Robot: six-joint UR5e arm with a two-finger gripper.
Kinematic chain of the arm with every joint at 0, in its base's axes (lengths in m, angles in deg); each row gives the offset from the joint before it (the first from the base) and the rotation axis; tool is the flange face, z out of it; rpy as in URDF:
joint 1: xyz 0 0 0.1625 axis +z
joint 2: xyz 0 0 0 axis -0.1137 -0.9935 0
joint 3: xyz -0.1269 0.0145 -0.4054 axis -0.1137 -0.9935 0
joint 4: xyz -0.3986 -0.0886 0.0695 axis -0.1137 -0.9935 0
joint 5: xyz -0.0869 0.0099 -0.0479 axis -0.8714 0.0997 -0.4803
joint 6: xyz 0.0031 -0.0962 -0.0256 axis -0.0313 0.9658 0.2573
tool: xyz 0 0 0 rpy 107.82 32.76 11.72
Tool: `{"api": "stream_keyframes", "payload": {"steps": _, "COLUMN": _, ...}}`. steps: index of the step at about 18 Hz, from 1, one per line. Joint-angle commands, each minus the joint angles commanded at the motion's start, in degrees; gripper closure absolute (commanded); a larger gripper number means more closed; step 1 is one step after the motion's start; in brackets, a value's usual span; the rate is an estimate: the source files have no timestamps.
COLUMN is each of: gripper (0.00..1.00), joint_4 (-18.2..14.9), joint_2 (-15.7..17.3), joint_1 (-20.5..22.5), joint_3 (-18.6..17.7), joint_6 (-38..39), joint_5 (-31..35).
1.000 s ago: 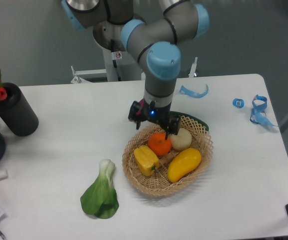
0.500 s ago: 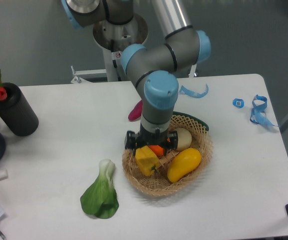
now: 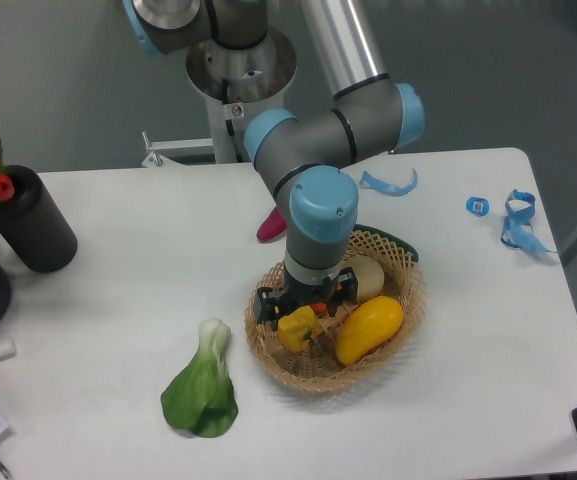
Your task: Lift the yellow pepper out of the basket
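yellow pepper (image 3: 297, 328), lobed, now partly covered: gripper (image 3: 302, 312) has dropped lower onto it since last frame, hiding the orange; whether fingers pinch it, cannot tell. pepper sits at left side of wicker basket (image 3: 405, 310), near rim, yellow squash (image 3: 370, 329) just beside. bok choy (image 3: 202, 385) apart on white table (image 3: 118, 270).
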Motion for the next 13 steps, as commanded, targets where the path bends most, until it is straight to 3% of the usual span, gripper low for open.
{"api": "stream_keyframes", "payload": {"steps": 13, "gripper": 0.0, "joint_4": 0.7, "joint_2": -2.11, "joint_1": -1.05, "joint_3": -0.53, "joint_6": 3.34, "joint_5": 1.15}}
